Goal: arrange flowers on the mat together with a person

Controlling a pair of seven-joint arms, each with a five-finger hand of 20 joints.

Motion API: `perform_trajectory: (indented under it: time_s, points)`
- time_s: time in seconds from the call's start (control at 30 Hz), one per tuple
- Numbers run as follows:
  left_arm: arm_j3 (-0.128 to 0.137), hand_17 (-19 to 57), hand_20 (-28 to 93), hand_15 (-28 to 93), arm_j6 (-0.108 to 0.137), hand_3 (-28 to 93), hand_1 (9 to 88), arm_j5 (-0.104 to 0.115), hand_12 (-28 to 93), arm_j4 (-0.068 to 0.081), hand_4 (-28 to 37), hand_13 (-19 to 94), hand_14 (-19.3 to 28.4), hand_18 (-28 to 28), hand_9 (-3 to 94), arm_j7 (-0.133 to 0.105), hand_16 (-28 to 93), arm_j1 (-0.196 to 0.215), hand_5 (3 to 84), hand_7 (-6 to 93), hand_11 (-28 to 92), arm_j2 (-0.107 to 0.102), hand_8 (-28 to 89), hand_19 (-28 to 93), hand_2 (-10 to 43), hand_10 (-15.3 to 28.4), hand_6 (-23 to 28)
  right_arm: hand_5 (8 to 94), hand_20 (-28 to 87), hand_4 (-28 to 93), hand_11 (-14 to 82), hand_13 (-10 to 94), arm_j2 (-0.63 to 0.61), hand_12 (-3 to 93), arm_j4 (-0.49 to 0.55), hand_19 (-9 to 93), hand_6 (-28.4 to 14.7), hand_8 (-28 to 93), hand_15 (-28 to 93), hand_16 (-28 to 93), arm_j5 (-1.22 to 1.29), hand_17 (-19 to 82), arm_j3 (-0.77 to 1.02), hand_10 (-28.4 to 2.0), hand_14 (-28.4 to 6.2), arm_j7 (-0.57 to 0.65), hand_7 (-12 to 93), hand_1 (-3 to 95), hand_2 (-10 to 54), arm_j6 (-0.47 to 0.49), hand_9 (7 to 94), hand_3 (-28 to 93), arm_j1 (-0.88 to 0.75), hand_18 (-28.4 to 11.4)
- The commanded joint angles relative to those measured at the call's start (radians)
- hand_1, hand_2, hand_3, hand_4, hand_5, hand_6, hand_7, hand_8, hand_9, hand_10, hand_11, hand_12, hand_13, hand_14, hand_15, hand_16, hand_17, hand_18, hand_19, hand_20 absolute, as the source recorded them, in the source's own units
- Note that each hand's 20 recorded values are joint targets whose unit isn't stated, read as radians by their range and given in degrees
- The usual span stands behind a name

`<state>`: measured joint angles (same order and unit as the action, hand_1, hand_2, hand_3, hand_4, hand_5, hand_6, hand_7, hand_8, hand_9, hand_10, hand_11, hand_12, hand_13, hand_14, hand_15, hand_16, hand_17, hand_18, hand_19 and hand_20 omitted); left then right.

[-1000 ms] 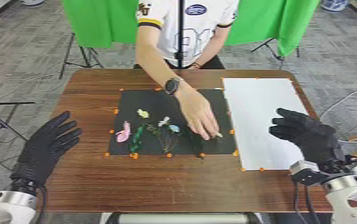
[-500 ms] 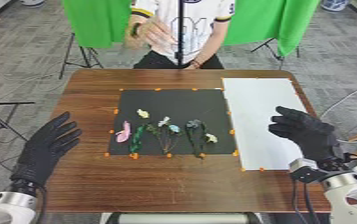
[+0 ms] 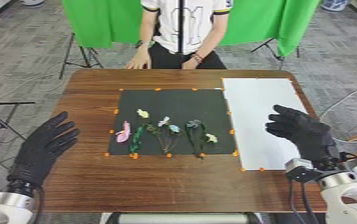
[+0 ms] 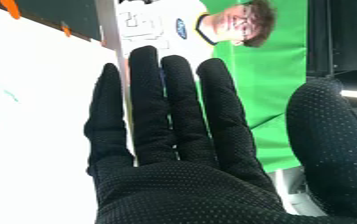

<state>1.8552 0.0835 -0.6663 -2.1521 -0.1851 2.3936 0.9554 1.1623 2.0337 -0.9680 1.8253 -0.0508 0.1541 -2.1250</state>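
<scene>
Two black-gloved hands are at the bench [image 3: 192, 185], both empty. The right hand [image 3: 301, 131] has its fingers straight and parted, with the thumb spread wide from them, as the right wrist view [image 4: 148, 110] shows. The left hand [image 3: 43, 150] holds its fingers loosely extended, with gaps between them.

In the head view, the right hand lies over the right part of the white sheet [image 3: 245, 100], and the left hand is by the bench's left edge, well apart from the black mat [image 3: 183, 102]. The mat is just beside the white sheet, on its left, with orange markers [image 3: 232, 131] along their edges.

The flowers lie on the mat, mostly in its near half. Leftmost is a pink flower [image 3: 123, 134], then a dark green leafy stem [image 3: 136, 140], with a pale yellow flower [image 3: 142, 113] farther up. Near the middle are a white flower [image 3: 164, 121] and a light blue flower [image 3: 174, 129], above thin stems that draw together toward the near edge. To their right come a grey-blue flower [image 3: 193, 124] and, nearer and farthest right, a cream flower [image 3: 211, 138]. Which stem belongs to which bloom is too small to tell in places.

Beyond the bench hangs a green curtain [image 3: 103, 25], with a dark stand [image 3: 87, 57] on the grey floor.
</scene>
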Motion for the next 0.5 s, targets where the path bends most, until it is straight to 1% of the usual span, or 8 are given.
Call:
perform_trajectory:
  time_s: [0.03,0.1,0.27,0.33,0.37,0.43,0.47,0.5]
  points:
    - [-0.016,-8.0,8,32,0.001,70,26.1,0.006,18,0.005,-17.8,22,14.5,21.4,26.3,-0.004,1,0.008,29.2,20.4,22,0.01,-10,47,-0.2,11.7,2.5,46.6,30,-21,15.0,35,-0.01,23.1,-0.001,53,-3.7,-10,33,22,-0.006,12,-0.021,-14.7,-13.2,-0.02,18,11.8,9.6,-0.025,45.6,91,0.003,-21.2]
    - [-0.02,-8.0,8,33,-0.008,70,26.1,0.0,18,0.009,-17.8,22,14.5,21.4,26.3,0.004,1,0.001,29.2,20.5,22,0.021,-10,47,-0.2,11.7,2.5,46.5,29,-21,13.7,34,-0.012,22.5,0.001,52,-3.8,-10,30,22,-0.016,12,-0.013,-14.4,-13.2,-0.021,18,11.8,9.5,-0.008,45.1,91,0.002,-21.0]
    - [-0.042,-8.0,8,33,-0.029,70,26.1,-0.009,18,0.023,-17.8,22,14.5,21.5,26.3,0.012,1,-0.046,29.2,20.5,22,0.01,-10,47,-0.2,11.7,2.5,46.4,28,-21,12.6,35,-0.007,22.0,0.002,51,-3.6,-10,28,23,-0.013,12,-0.016,-14.3,-13.0,-0.024,18,12.0,9.4,-0.019,44.9,91,0.006,-20.9]
    - [-0.045,-7.9,8,33,-0.02,70,26.1,-0.006,18,0.021,-17.9,22,14.5,21.4,26.3,0.009,1,-0.037,29.1,20.6,22,0.029,-10,47,-0.2,11.7,2.4,46.4,28,-21,12.6,35,0.002,22.2,-0.003,51,-3.6,-10,28,23,-0.013,12,-0.024,-14.4,-13.0,-0.018,18,12.0,9.4,-0.017,44.8,91,0.01,-20.9]
    - [-0.047,-7.9,8,33,-0.022,70,26.1,0.002,18,0.021,-17.9,22,14.5,21.4,26.3,0.007,1,-0.032,29.1,20.6,22,0.038,-10,47,-0.2,11.7,2.4,46.4,28,-21,12.6,35,0.003,22.2,-0.005,51,-3.5,-10,28,23,-0.013,12,-0.029,-14.5,-13.0,-0.021,18,12.1,9.4,-0.018,44.8,91,0.01,-21.0]
    - [-0.059,-7.9,8,33,-0.05,70,26.0,0.083,18,0.03,-17.9,22,14.5,21.4,26.3,-0.017,1,-0.036,29.1,20.7,23,0.042,-10,47,-0.2,11.7,2.4,46.5,28,-21,12.7,35,0.0,22.4,-0.006,51,-3.5,-10,29,24,-0.017,12,-0.028,-14.5,-13.1,-0.019,18,12.1,9.3,-0.014,44.9,91,0.008,-21.0]
    - [-0.068,-7.9,8,33,-0.059,70,26.0,0.101,18,0.037,-17.8,22,14.5,21.4,26.3,-0.022,1,-0.05,29.2,20.6,23,0.037,-10,47,-0.2,11.7,2.5,46.6,28,-21,12.8,35,-0.002,22.4,-0.001,51,-3.5,-10,29,24,-0.019,12,-0.022,-14.5,-13.1,-0.02,18,12.1,9.3,-0.021,44.9,91,-0.001,-21.0]
    - [-0.073,-7.9,8,33,-0.054,70,26.1,0.088,18,0.04,-17.8,22,14.5,21.4,26.3,-0.018,1,-0.064,29.2,20.6,23,0.033,-10,47,-0.2,11.7,2.5,46.6,28,-21,12.8,35,-0.006,22.4,0.001,51,-3.5,-10,29,24,-0.018,12,-0.019,-14.5,-13.1,-0.022,18,12.1,9.3,-0.027,44.9,91,-0.004,-21.0]
